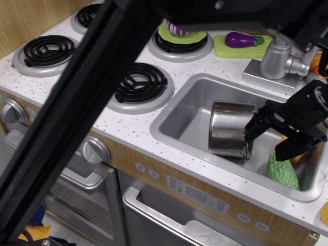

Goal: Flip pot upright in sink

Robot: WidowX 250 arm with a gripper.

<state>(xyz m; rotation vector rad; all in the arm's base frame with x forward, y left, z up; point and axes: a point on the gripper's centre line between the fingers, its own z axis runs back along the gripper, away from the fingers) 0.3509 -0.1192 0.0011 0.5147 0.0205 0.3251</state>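
Observation:
The shiny steel pot [229, 128] lies in the grey sink [197, 110], tilted, its flat bottom facing up and to the left. A wire handle [245, 151] sticks out at its lower right. My black gripper [270, 140] is low in the sink at the pot's right side. Its jaws stand apart. The left finger [254, 127] rests against the pot's right edge, and the right finger [287, 148] hangs over the green toy. Nothing is held between them. I cannot see the pot's opening.
A bumpy green toy vegetable [281, 172] lies in the sink's right corner. The faucet [277, 55] stands behind the sink. A toy eggplant [241, 39] on a green plate and burners [139, 82] lie on the counter. My black arm [97, 107] crosses the foreground.

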